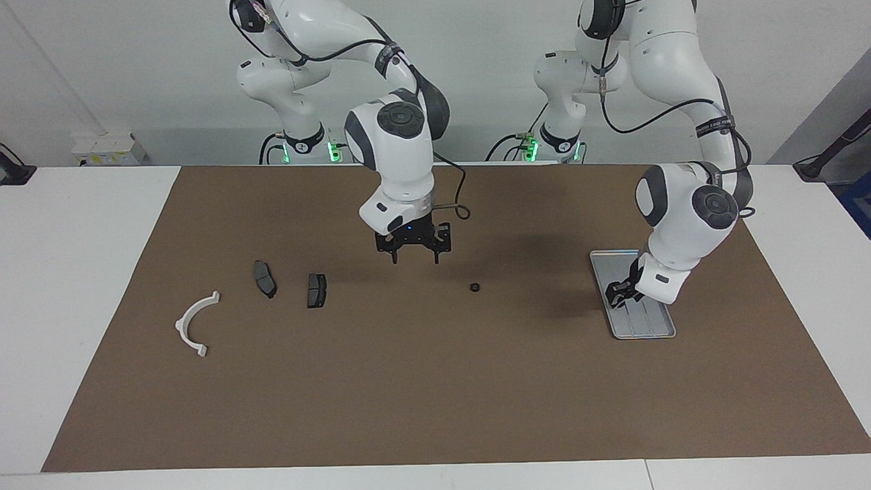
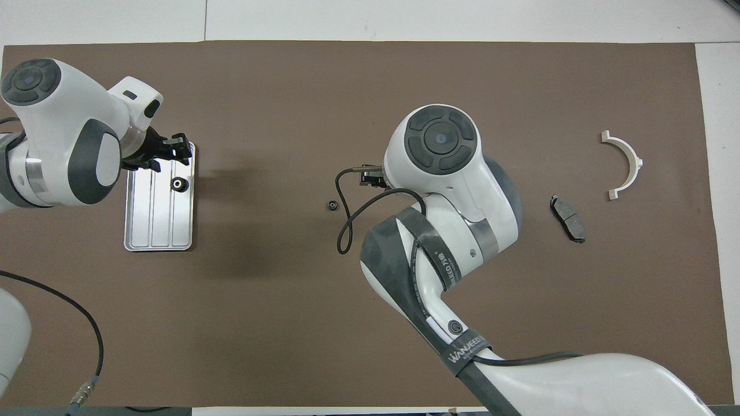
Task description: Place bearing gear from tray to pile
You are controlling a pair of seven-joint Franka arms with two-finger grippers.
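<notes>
Two cams here. The facing one sits high up across the table, looking back at both robots, so their bases line the top edge and the whole brown mat [image 1: 435, 381] fits in frame. The overhead one hangs above the robots' own end, aimed forward and steeply down, closer in, with the arms coming up from the bottom. They're half a turn apart. Both catch the mat, the tray [image 1: 646, 330] [image 2: 141, 231] and the white bracket [image 1: 194, 325] [image 2: 627, 164].

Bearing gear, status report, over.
Left pincer over tray. Right pincer open, raised over mat. One gear on tray, small black part loose on mat. Nothing between it and pile.
</notes>
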